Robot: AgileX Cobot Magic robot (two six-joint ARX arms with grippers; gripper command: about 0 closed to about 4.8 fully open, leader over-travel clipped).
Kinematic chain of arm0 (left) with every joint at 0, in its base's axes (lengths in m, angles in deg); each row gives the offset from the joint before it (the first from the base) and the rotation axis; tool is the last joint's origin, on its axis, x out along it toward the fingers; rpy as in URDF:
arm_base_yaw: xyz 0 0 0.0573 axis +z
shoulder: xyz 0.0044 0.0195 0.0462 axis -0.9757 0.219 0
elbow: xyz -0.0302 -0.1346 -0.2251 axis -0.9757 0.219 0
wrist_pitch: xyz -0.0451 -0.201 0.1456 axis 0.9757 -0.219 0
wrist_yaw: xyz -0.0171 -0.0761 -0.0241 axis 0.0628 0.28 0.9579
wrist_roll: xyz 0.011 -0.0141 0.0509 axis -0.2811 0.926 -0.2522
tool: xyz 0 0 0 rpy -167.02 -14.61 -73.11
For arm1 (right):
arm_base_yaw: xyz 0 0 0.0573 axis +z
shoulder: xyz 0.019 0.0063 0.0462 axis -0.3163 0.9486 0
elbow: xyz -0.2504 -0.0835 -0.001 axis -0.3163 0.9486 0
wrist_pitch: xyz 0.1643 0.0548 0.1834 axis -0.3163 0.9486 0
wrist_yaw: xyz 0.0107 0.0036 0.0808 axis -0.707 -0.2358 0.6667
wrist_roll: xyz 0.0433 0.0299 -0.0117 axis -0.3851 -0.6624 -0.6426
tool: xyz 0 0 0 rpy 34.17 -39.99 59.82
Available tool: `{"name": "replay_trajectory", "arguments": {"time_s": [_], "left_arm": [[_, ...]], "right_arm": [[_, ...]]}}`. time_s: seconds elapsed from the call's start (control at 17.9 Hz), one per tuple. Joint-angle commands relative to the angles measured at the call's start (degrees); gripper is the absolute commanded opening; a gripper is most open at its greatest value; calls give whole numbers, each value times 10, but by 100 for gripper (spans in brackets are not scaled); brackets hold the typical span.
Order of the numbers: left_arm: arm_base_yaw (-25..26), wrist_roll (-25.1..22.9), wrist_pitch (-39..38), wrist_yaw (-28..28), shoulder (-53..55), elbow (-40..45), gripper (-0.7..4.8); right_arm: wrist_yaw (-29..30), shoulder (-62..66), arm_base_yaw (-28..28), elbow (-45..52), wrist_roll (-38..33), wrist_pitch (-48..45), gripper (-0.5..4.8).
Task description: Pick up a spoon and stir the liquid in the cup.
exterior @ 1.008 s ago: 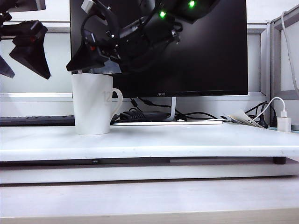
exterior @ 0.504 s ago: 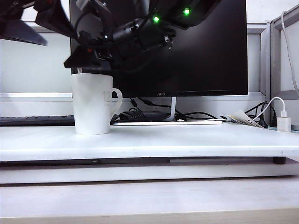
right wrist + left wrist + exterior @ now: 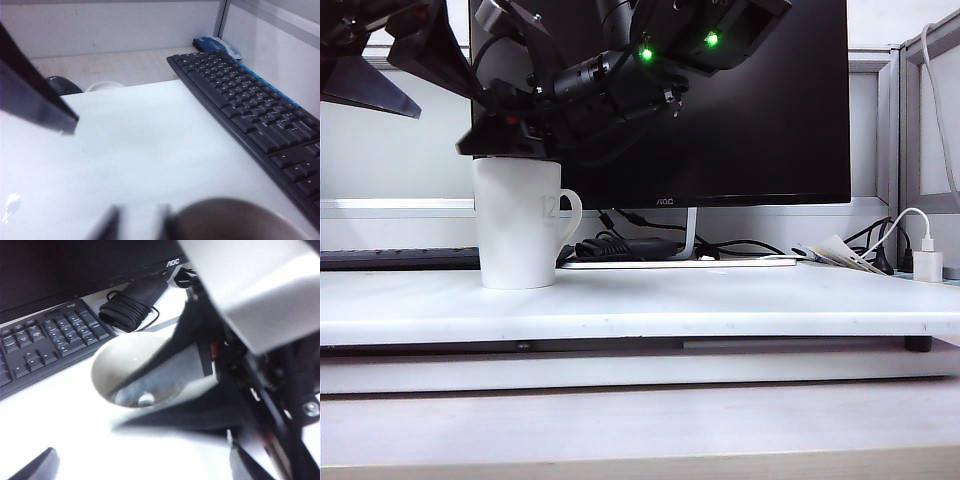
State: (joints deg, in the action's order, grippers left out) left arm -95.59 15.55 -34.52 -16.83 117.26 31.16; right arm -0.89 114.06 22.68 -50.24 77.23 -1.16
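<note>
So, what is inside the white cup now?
In the left wrist view, the cup holds a little liquid at the bottom. The right arm covers part of its mouth; no spoon can be made out.

A faint grey "12" stood on the white cup (image 3: 518, 222), up by its handle, and "AOC" read on the monitor (image 3: 664, 201) along its lower bezel.

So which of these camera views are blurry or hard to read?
Exterior view: sharp, but the right gripper is a dark silhouette over the cup. Left wrist view: near arm blurred, keyboard clearer. Right wrist view: foreground soft.
</note>
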Motion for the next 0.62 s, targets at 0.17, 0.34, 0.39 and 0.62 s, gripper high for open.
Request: {"name": "replay_trajectory", "arguments": {"time_s": [0.17,0.34,0.39,0.62], "left_arm": [[1,-5,-3,-2,0,-1,479],[1,-5,-3,-27,0,-1,479],[1,-5,-3,-27,0,-1,479],[1,-4,41,-5,43,-1,479]], "right_arm": [[-1,2,-3,-2,-2,-2,-5],[2,-24,-31,-3,-43,-16,-5],[2,-33,-38,-3,-49,-23,-5],[37,-63,-60,-12,-132,-37,-5]]}}
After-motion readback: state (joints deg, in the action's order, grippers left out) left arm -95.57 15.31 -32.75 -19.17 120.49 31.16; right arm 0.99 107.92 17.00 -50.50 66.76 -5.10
